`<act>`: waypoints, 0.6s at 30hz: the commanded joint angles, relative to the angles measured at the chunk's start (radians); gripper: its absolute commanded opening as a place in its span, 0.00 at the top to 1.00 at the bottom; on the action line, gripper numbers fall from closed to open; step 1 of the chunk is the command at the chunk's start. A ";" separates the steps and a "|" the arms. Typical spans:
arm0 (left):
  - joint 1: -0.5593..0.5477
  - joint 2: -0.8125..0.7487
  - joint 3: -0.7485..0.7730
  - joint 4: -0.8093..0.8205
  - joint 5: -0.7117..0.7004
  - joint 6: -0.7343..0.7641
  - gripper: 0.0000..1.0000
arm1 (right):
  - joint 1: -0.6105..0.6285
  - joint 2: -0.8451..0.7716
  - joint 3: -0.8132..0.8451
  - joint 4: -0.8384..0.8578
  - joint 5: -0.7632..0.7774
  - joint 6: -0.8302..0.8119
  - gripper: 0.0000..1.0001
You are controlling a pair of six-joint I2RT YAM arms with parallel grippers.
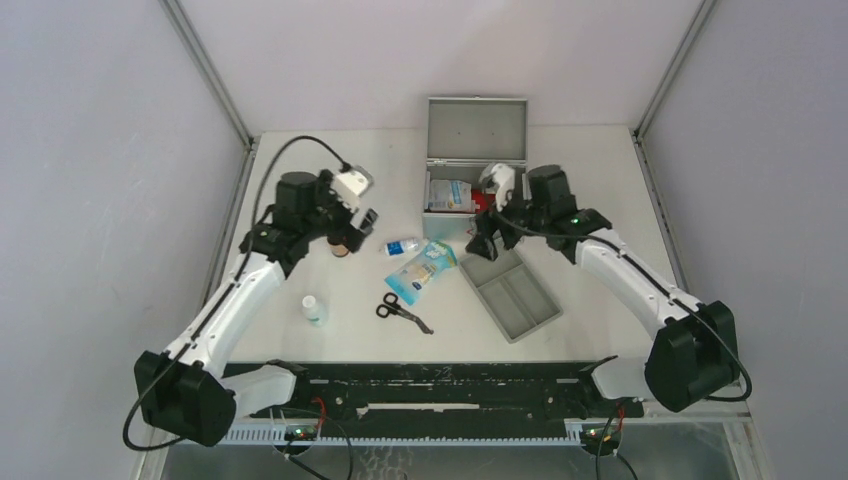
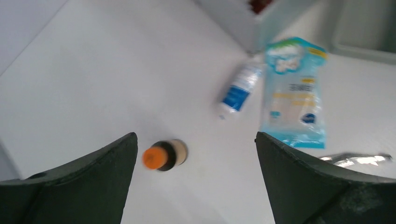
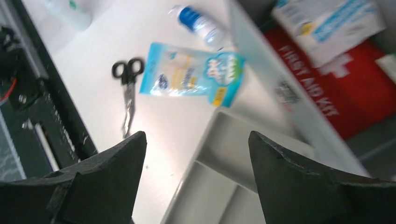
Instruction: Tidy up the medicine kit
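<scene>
The medicine kit (image 1: 476,130) stands open at the back middle, lid upright, with a white-and-blue box (image 3: 327,23) and a red first aid pouch (image 3: 355,88) inside. My left gripper (image 1: 355,225) hangs open, nothing between its fingers, over a small upright bottle with an orange cap (image 2: 166,155), which stands near the left finger. My right gripper (image 1: 487,235) is open and empty just in front of the kit, above the far end of the shallow grey tray (image 3: 183,181).
On the table between the arms lie a white-and-blue bottle (image 1: 402,246), a light blue pouch (image 1: 423,270) and black-handled scissors (image 1: 402,312). A white bottle (image 1: 314,309) stands nearer the left arm. The three-compartment tray (image 1: 512,292) lies slantwise right of the pouch.
</scene>
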 commanded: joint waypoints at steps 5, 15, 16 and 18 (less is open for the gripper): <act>0.215 -0.061 0.112 0.096 -0.186 -0.229 0.00 | 0.289 0.108 -0.040 0.062 0.092 -0.033 0.21; 0.267 -0.159 0.099 0.156 -0.257 -0.266 0.00 | 0.539 0.372 0.082 0.028 0.228 -0.010 0.25; 0.267 -0.166 0.092 0.160 -0.253 -0.266 0.00 | 0.552 0.395 0.097 0.019 0.237 -0.011 0.26; 0.267 -0.171 0.085 0.159 -0.250 -0.266 0.00 | 0.575 0.436 0.122 0.003 0.257 -0.012 0.27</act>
